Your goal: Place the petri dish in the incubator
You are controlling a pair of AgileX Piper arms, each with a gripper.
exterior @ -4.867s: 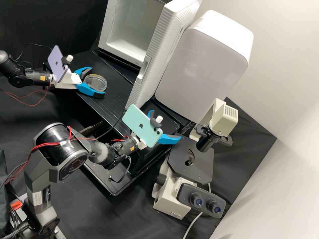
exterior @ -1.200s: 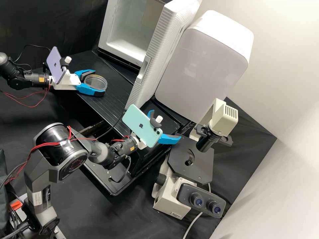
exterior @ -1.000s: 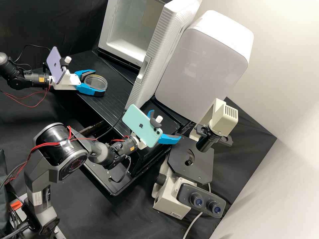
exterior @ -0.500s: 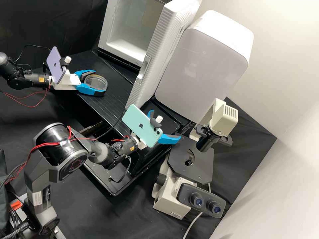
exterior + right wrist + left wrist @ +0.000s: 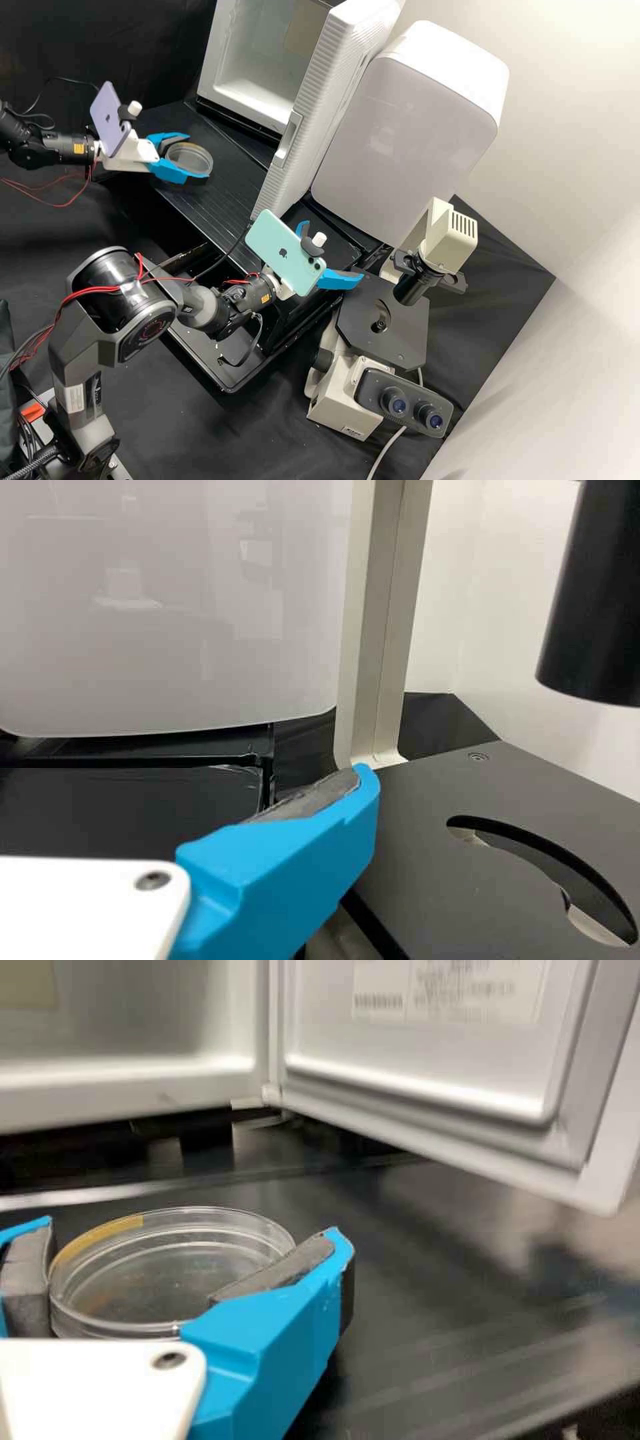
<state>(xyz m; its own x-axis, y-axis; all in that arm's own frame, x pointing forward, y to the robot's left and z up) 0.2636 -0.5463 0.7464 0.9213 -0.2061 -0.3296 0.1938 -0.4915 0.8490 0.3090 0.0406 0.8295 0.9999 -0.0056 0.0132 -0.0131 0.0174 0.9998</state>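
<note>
A clear round petri dish (image 5: 189, 159) sits between the blue fingers of my left gripper (image 5: 197, 157), just above the black raised platform (image 5: 227, 200) at the far left. In the left wrist view the dish (image 5: 165, 1280) is squeezed by a pad on each side, so the left gripper (image 5: 175, 1260) is shut on it. The white incubator (image 5: 260, 60) stands behind with its door (image 5: 320, 113) swung open; its lower sill (image 5: 120, 1085) lies a short way beyond the dish. My right gripper (image 5: 337, 257) hangs open over the end of the black platform, beside the microscope stage (image 5: 500, 880), one blue finger (image 5: 300, 850) showing.
A beige microscope (image 5: 373, 387) with a black stage (image 5: 387, 327) stands at the front right. A large white box (image 5: 413, 127) rises beside the incubator's door. Red wires trail from both arms over the black cloth.
The left gripper closed in on the dish, then rose a little and drew slightly left with it in the last half second. The right arm has stayed still.
</note>
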